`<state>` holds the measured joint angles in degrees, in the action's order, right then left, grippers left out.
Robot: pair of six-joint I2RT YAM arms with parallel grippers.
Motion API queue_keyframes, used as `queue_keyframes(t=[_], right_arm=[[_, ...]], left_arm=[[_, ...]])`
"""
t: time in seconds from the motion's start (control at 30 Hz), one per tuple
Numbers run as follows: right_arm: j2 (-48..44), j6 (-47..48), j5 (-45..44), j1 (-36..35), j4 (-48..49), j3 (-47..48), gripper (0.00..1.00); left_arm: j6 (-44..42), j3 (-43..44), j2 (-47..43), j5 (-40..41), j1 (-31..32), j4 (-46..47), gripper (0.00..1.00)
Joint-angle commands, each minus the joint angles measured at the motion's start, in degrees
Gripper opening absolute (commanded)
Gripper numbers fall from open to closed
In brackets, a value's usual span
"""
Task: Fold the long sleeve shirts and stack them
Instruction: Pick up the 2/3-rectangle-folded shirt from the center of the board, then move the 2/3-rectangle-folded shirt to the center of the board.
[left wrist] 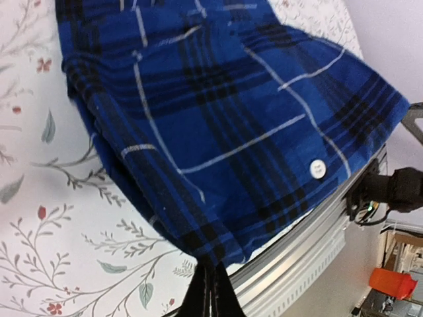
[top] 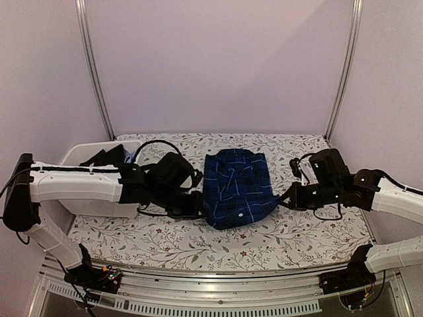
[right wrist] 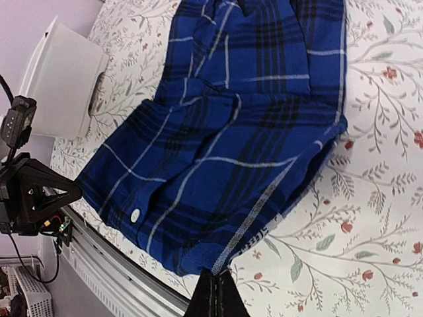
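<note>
High and behind, looking down over the whole floral table (top: pixel 165 244). Down at both wrists, tight in from opposite sides, facing each other low over the tabletop: same navy plaid shirt (left wrist: pixel 218 119), same white button (right wrist: pixel 135 214) shared.

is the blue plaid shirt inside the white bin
No, the blue plaid shirt sits out on the floral table, to the right of the white bin.

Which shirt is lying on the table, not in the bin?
The navy plaid shirt, on the floral table; the other cloth, dark and light blue, sits in the white bin at the left.
</note>
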<state>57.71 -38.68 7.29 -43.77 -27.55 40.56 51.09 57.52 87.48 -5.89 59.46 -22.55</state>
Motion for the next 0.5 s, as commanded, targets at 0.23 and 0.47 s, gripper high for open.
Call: queue_keyframes(t=[0.23,0.47], right_arm=[[44.0,13.2,-0.7,20.4,14.8,34.6,0.00],[71.3,13.5,6.0,24.1,11.5,58.4,0.00]], left_arm=[[-15.1,33.0,27.8,-6.0,-25.3,5.1,0.00],[-15.1,65.8,55.9,-8.9,-30.2,-0.6,0.00]])
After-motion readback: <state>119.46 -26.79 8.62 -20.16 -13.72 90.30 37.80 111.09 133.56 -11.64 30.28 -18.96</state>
